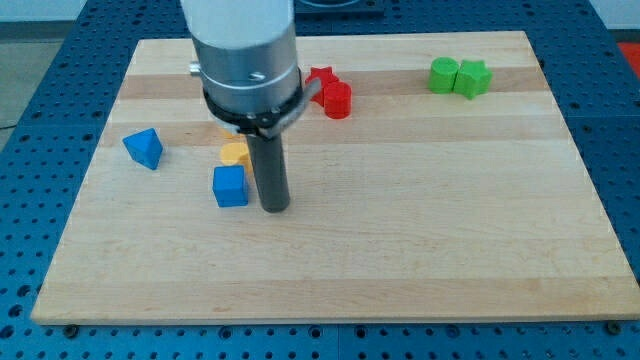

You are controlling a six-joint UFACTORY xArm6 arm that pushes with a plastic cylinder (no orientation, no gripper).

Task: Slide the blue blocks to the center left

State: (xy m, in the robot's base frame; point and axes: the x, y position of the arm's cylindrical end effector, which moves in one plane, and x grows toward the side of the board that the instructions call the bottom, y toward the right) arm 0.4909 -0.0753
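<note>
A blue cube [230, 186] lies left of the board's middle. My tip [275, 207] rests on the board just to the cube's right, a small gap apart. A second blue block [144, 148], wedge-like, lies near the board's left edge, further to the view's left and slightly higher. The dark rod rises from the tip to the arm's grey cylinder [245, 50] at the view's top.
A yellow block [235, 153] sits just above the blue cube, partly hidden by the arm. Two red blocks [333, 94] lie at top centre. Two green blocks [459, 77] lie at top right. The wooden board [400, 250] sits on a blue perforated surface.
</note>
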